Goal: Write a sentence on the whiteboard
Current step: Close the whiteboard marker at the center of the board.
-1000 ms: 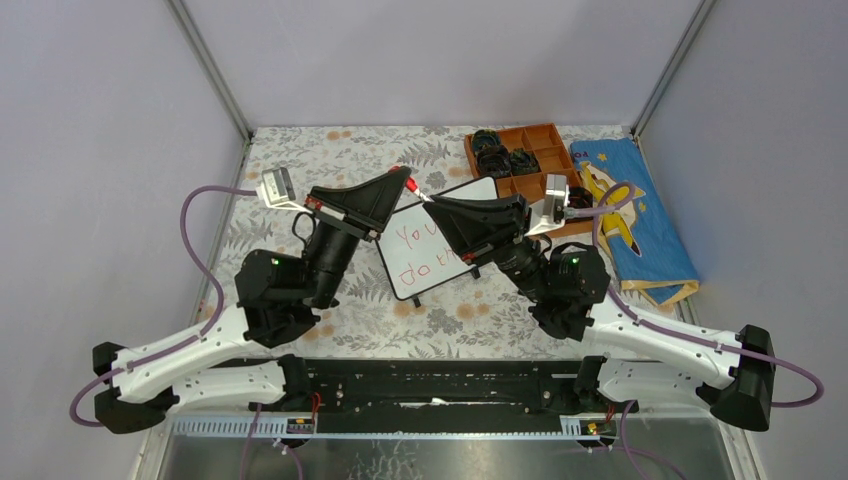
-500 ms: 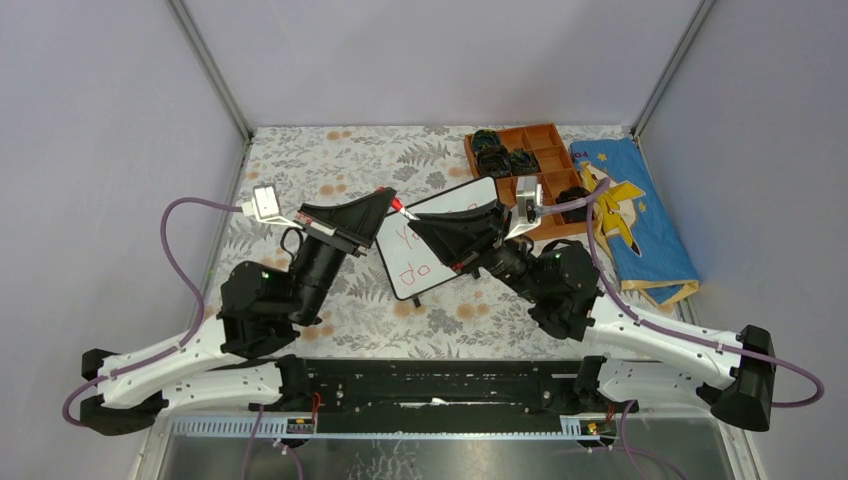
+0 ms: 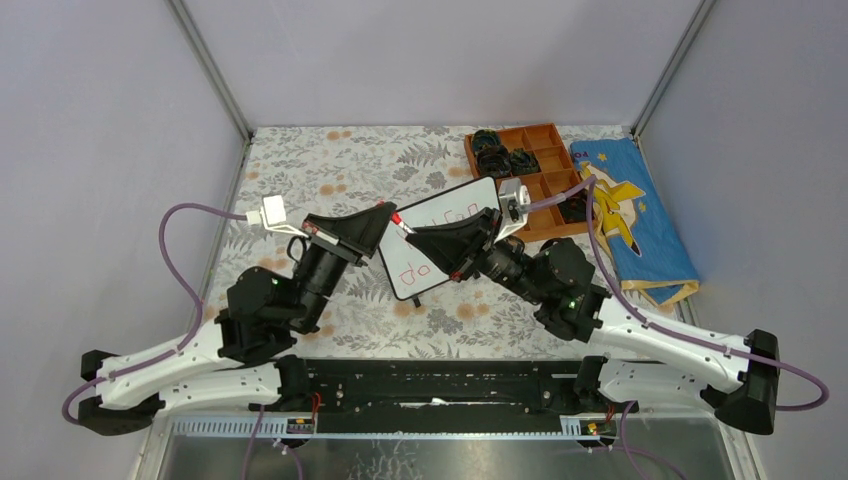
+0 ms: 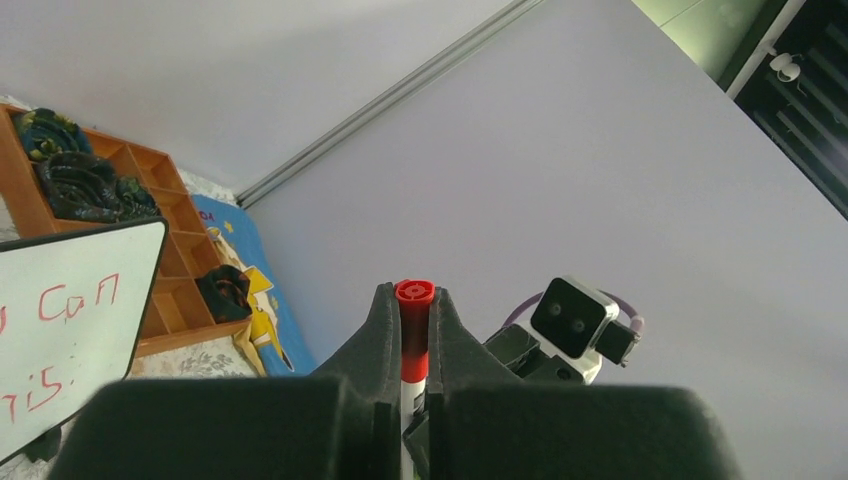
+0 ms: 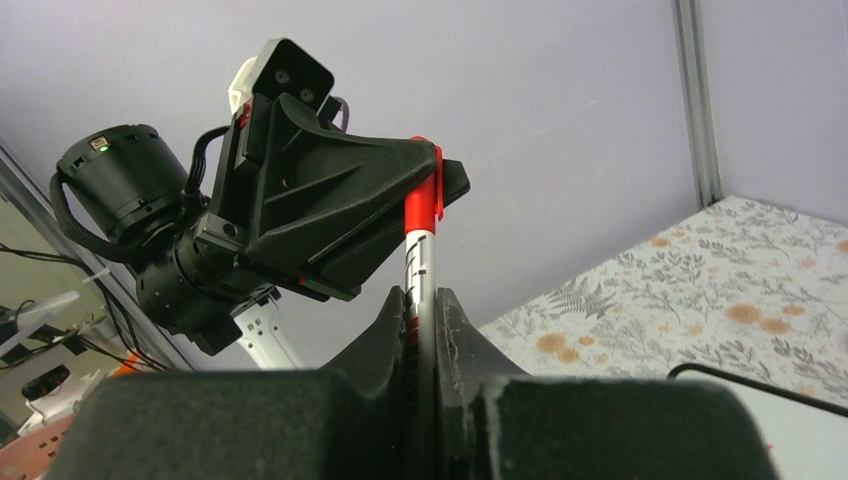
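Observation:
The whiteboard (image 3: 478, 200) lies tilted at mid-table, partly under both grippers. The red sentence shows in part: "do" (image 3: 412, 269) in the top view, "can" (image 4: 82, 298) and the end of the lower line in the left wrist view. A white marker (image 5: 420, 262) with a red cap (image 4: 414, 296) hangs above the board between the grippers. My left gripper (image 3: 383, 213) is shut on the cap (image 5: 423, 200). My right gripper (image 3: 417, 236) is shut on the marker's white body; its jaws (image 5: 421, 300) clamp it.
A brown compartment tray (image 3: 553, 137) with dark coiled items stands at the back right, also in the left wrist view (image 4: 170, 290). A blue bag with a yellow figure (image 3: 640, 225) lies right of it. A floral cloth (image 3: 330, 165) covers the table.
Both grippers, joined by the marker, have moved left and toward the near edge. The board's upper right with "can" is now uncovered and "You" is covered.

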Robot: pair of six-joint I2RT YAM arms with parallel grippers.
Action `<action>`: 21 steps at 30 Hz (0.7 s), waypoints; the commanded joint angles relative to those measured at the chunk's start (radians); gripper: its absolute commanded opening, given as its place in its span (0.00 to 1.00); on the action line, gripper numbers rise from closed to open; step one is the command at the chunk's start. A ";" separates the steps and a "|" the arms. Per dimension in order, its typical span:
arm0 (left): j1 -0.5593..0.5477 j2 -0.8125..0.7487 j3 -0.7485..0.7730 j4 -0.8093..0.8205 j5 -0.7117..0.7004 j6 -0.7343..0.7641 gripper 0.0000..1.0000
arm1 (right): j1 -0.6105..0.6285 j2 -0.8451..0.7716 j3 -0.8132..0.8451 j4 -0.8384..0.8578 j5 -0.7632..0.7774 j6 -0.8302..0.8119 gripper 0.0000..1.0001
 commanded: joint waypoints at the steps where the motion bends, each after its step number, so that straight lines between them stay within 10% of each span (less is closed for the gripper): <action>1: -0.014 -0.023 -0.039 -0.049 -0.027 -0.011 0.00 | -0.005 -0.048 0.018 -0.023 0.010 -0.006 0.00; 4: -0.014 -0.033 -0.063 -0.050 -0.024 -0.028 0.01 | -0.005 -0.069 -0.001 -0.039 0.013 -0.006 0.00; 9: -0.014 -0.040 -0.073 -0.091 -0.015 -0.056 0.52 | -0.005 -0.096 -0.006 -0.094 0.019 -0.018 0.00; 16: -0.014 -0.074 -0.084 -0.221 -0.100 -0.124 0.97 | -0.005 -0.148 -0.040 -0.161 0.058 -0.026 0.00; 21: -0.014 -0.130 -0.080 -0.338 -0.180 -0.152 0.99 | -0.005 -0.225 -0.086 -0.244 0.117 -0.048 0.00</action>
